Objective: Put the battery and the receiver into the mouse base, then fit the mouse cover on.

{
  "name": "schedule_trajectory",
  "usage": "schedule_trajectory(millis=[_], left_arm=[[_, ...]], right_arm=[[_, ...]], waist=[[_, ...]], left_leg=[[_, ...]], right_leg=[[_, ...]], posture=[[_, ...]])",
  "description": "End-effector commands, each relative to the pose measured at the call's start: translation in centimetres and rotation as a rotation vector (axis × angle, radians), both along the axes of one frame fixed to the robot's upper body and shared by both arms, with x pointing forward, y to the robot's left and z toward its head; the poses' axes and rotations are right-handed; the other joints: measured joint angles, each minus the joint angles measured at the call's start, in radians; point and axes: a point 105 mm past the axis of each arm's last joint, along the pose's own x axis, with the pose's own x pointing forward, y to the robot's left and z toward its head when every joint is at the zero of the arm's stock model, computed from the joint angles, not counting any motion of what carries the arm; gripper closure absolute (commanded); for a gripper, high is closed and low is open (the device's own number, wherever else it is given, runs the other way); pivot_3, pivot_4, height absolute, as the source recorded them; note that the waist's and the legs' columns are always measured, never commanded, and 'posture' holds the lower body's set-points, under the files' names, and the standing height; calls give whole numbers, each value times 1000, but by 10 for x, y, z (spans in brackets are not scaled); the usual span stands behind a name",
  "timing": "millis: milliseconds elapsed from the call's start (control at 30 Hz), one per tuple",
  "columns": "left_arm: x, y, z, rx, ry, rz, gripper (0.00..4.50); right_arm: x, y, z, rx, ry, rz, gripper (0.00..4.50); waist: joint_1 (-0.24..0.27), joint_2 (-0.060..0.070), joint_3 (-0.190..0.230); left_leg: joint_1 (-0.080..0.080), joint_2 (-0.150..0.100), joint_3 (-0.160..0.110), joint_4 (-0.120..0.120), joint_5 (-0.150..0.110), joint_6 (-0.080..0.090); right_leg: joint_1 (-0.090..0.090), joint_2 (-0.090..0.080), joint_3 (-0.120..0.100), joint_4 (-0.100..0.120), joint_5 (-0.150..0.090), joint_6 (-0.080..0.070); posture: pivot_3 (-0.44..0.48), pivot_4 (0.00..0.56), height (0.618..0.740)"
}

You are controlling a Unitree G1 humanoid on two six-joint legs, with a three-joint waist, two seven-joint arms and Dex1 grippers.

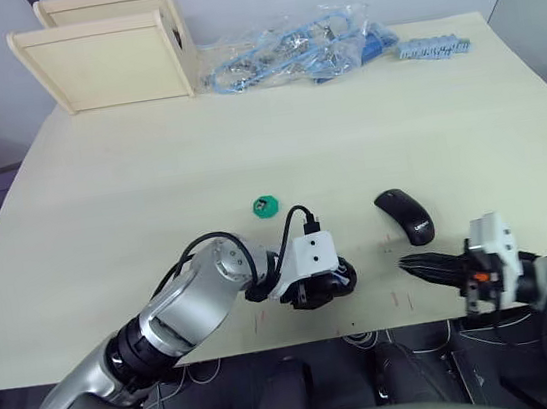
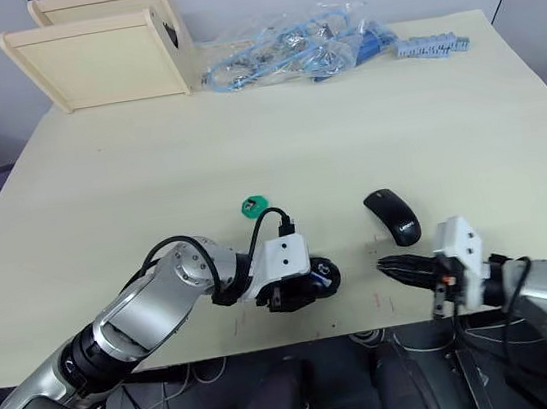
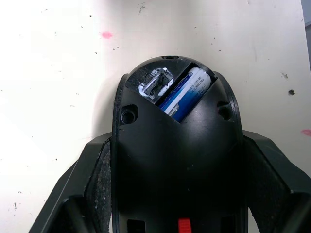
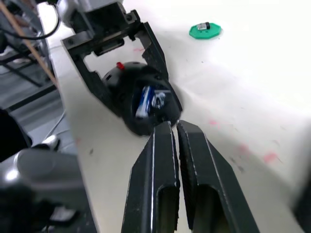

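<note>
The left fingers (image 3: 97, 194) are clamping the mouse base (image 3: 177, 160) at the bench's (image 1: 149, 180) near edge, the battery (image 3: 187, 93) sitting inside. The right fingers (image 4: 192, 160) are pressed together just right of it; the mouse cover (image 1: 405, 214) is lying farther back.

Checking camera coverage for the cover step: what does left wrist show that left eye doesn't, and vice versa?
Left wrist alone: the inside of the mouse base, with the battery lying in its bay beside a silver-edged slot, and the left gripper's fingers at both of its flanks.

Left eye alone: the mouse cover lying apart on the table, the green disc, the right gripper with fingers together, the wooden boxes and bagged parts.

Both: the left gripper holding the mouse base on the table.
</note>
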Motion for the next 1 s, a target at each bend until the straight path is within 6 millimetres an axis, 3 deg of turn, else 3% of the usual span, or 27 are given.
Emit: schedule_trajectory(millis=[33,133,300,467,533,600,767,1000], left_arm=[[-3,-2,-2,-6,15,-17,1513],[-2,-3,-1,-16,15,-15,1513],[-7,-3,-7,-23,13,-13,1513],[-4,-3,-7,-53,-3,-1,1513],[-4,-2,-6,-69,9,0,504],[-2,-1,-3,-85,7,2,75],[-3,10,20,-190,-10,41,75],[-14,44,42,-265,12,125,75]], right_arm=[[-6,-8,10,4,-52,27,3741],[-11,-20,10,2,-60,10,2585],[-23,-30,9,-1,-57,-1,44],[-27,-35,9,5,-66,-35,44],[-28,-36,9,7,-68,-44,0],[-28,-37,10,13,-71,-57,0],[-30,-38,13,56,-94,-111,0],[-31,-38,11,75,-109,-155,0]], waist=[[0,0,0],[2,0,0],[1,1,0],[3,1,0],[4,1,0],[3,1,0],[-1,1,0],[-1,3,2]], left_leg=[[0,0,0,0,0,0],[0,0,0,0,0,0],[0,0,0,0,0,0],[1,0,0,0,0,0],[1,0,0,0,0,0],[1,0,0,0,0,0],[1,1,0,0,0,0],[1,3,-1,0,0,0]], right_leg=[[0,0,0,0,0,0],[0,0,0,0,0,0],[0,0,0,0,0,0],[1,-1,0,0,0,0],[1,-1,0,-1,0,0],[1,-1,0,-1,0,0],[1,0,0,0,0,0],[1,-1,0,0,-1,0]], posture=[[0,150,740],[0,150,740],[0,150,740],[0,150,740],[0,150,740],[0,150,740],[0,150,740],[0,150,740]])
